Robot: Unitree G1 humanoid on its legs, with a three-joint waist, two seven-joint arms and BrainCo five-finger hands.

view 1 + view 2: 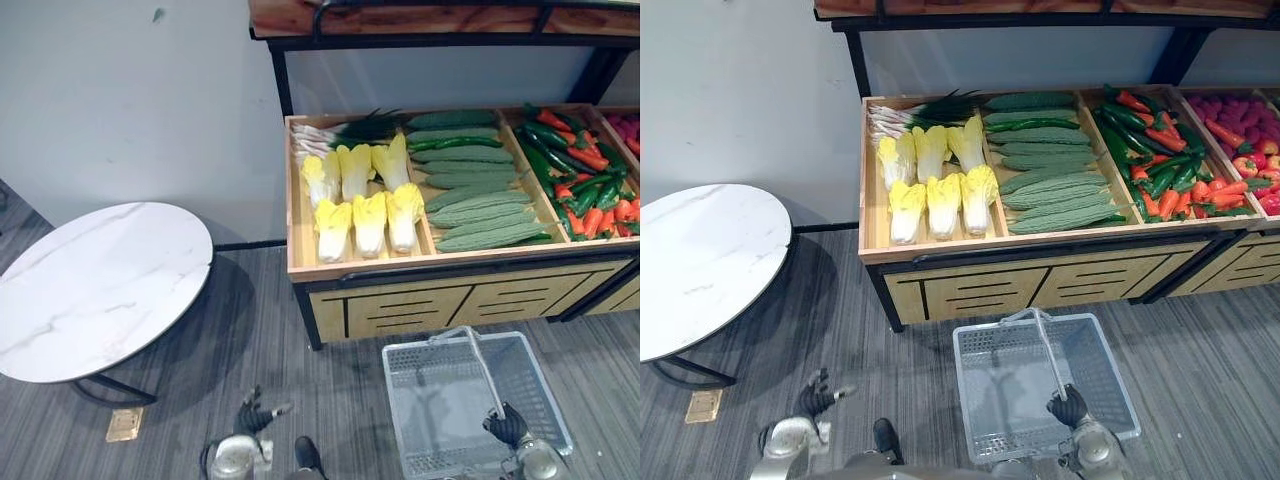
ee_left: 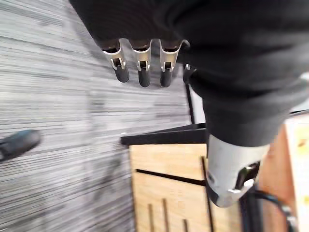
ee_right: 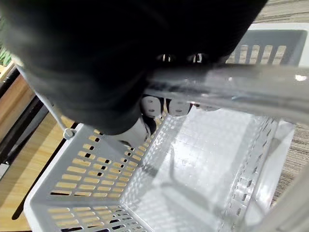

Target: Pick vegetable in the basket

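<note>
While your right hand (image 1: 507,425) clamps the empty basket's (image 1: 440,400) handle (image 1: 480,368), fingers (image 2: 144,72) of your left hand (image 1: 255,415) hang apart; vegetables (image 1: 480,210) lie unpicked.

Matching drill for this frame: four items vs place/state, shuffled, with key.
Column 1
1 basket
2 cabbages
3 right hand
4 left hand

Column 2
A in the leftmost bin of the stand
B open, holding nothing
C empty, in front of the stand
D shut on the handle

Pairs: 1-C, 2-A, 3-D, 4-B
</note>
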